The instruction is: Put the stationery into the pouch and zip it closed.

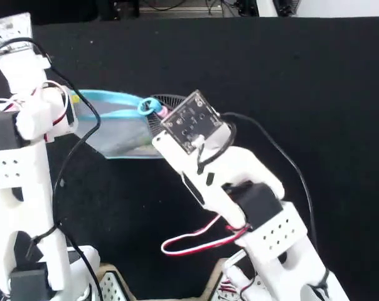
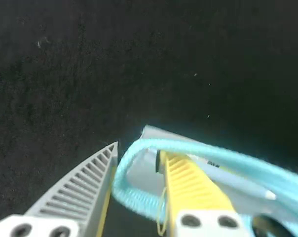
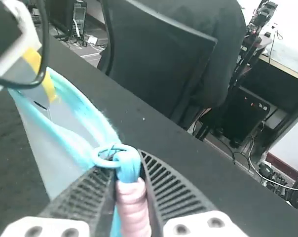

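Pouch (image 1: 123, 135) end between fingers of partly open left claw (image 2: 136, 165), zipper pull (image 3: 131, 197) pinched in right claw (image 3: 127, 180).

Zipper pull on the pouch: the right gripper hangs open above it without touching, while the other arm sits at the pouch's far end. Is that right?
Not quite. The right gripper is shut on the zipper pull, with a finger pressed against each side, as the right wrist view shows. The other arm is indeed at the far end of the pouch.
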